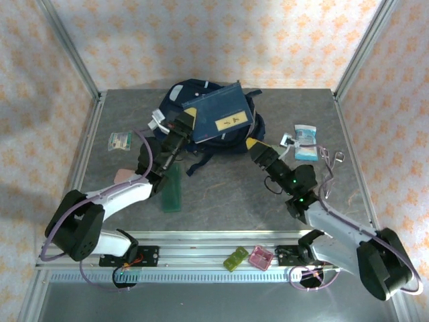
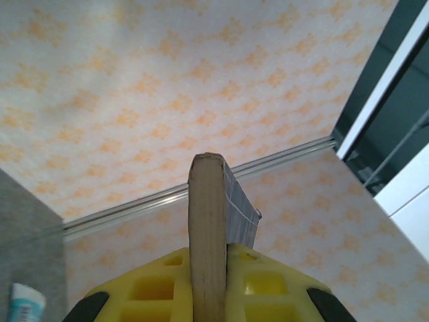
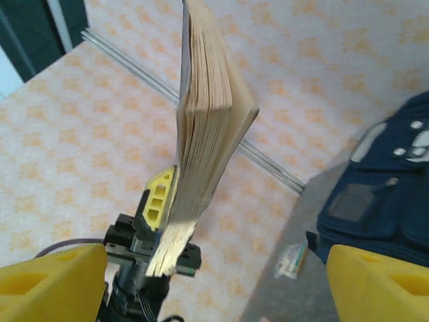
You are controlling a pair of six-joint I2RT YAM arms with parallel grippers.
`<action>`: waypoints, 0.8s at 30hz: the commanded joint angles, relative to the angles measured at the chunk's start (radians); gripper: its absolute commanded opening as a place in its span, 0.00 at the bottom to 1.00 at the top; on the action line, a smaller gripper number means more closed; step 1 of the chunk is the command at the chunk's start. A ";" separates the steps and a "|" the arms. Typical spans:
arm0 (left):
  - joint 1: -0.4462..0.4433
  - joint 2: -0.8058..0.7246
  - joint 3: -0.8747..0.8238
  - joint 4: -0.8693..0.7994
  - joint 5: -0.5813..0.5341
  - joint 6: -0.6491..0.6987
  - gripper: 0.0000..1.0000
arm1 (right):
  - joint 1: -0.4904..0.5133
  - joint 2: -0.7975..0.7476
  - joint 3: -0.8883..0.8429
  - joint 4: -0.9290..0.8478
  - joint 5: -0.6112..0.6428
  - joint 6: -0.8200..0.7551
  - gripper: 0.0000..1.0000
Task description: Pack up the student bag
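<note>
1. From above, a navy-blue book (image 1: 221, 113) lies across the middle of the student bag (image 1: 175, 95) and covers much of it, so I cannot tell whether the bag's mouth is open.
2. In the right wrist view the bag (image 3: 382, 194) is cut off by the picture's right edge, and a yellow finger hides its lower part.
3. The left gripper (image 1: 186, 122) sits over the bag's left side. It is clamped narrowly on the left end of the book and holds it above the bag.
4. In the left wrist view the book (image 2: 206, 228) stands edge-on between the two yellow fingers (image 2: 144, 288), with its tan pages squeezed.
5. The right gripper (image 1: 257, 149) is just beside the bag's right edge and apart from it. Its fingers (image 3: 47, 282) are spread wide with nothing between them, and the book (image 3: 208, 147) stands beyond them.
6. The bag lies at the far middle of the table (image 1: 221, 194), ahead of and between both arms.
7. It is navy-blue fabric and the largest thing here, with pale patches, a darker square panel and dark straps trailing at its near side.
8. A green flat piece (image 1: 172, 188) lies near the bag's near-left side, and a light-blue packet (image 1: 305, 141) lies to the bag's right.
</note>
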 commanded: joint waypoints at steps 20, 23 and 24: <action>-0.099 0.109 -0.011 0.347 -0.127 -0.089 0.36 | 0.083 0.275 0.277 0.141 0.005 -0.017 0.00; -0.091 0.091 -0.044 0.353 -0.117 -0.058 0.51 | 0.068 0.214 0.238 0.095 0.053 -0.036 0.00; -0.082 0.083 -0.060 0.340 -0.103 -0.053 0.52 | 0.057 0.186 0.229 0.063 0.054 -0.042 0.00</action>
